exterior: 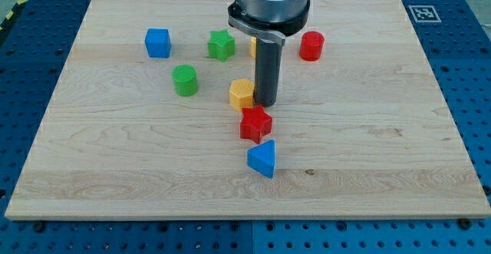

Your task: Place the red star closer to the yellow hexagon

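Observation:
The red star (255, 123) lies near the board's middle. The yellow hexagon (241, 94) sits just above and left of it, nearly touching. My tip (265, 103) stands on the board right beside the yellow hexagon's right side and just above the red star's upper edge. The rod rises from there to the arm's grey body at the view's top.
A blue triangle (262, 159) lies just below the red star. A green cylinder (185, 80), green star (221, 45) and blue cube (158, 43) sit to the upper left. A red cylinder (311, 46) is upper right. Another yellow block (252, 47) is mostly hidden behind the rod.

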